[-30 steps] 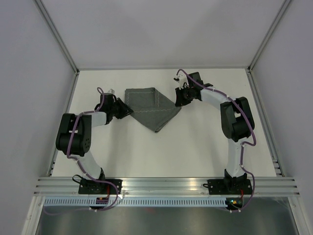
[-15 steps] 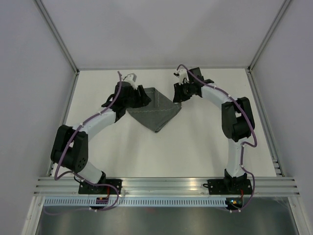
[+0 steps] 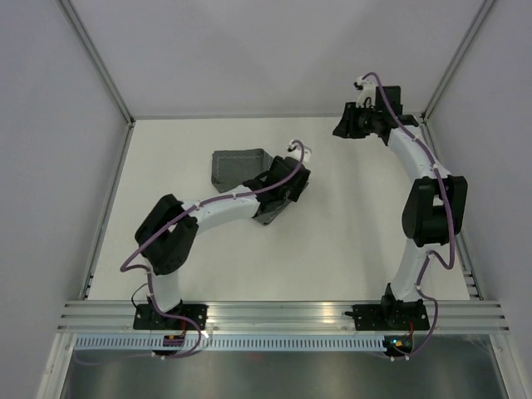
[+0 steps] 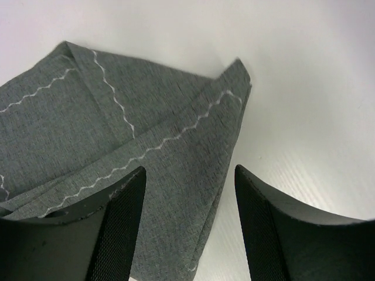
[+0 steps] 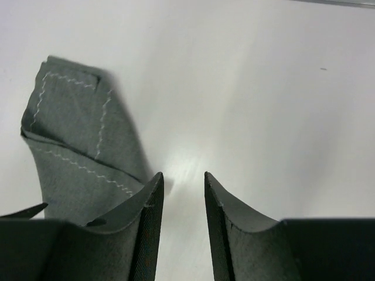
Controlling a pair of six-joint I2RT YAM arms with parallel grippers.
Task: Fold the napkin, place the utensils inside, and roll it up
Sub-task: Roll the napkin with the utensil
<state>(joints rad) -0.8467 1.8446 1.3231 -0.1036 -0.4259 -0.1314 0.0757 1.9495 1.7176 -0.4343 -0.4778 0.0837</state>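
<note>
From overhead, your left arm (image 3: 218, 212) lies across the napkin (image 3: 235, 165). Only the cloth's far left part shows; the near right part is under the wrist. You cannot make out the fingers of the left gripper (image 3: 288, 181) from there. The left wrist camera fills that in: the jaws stand wide apart with nothing between them, over a folded corner of the grey cloth. Its layers and zigzag stitching (image 4: 176, 137) run off the left and bottom of that picture. Whether the fingers touch the fabric, you cannot tell.

Your right gripper (image 3: 347, 126) sits up near the far right corner of the table (image 3: 349, 233), well apart from the napkin. Its wrist view shows a narrow gap between the jaws, with bare table showing through and nothing held. There the napkin's lower end vanishes behind one finger.

The napkin lies in the far middle of the table, away from every edge. White surface stretches to its right and along the near side.
</note>
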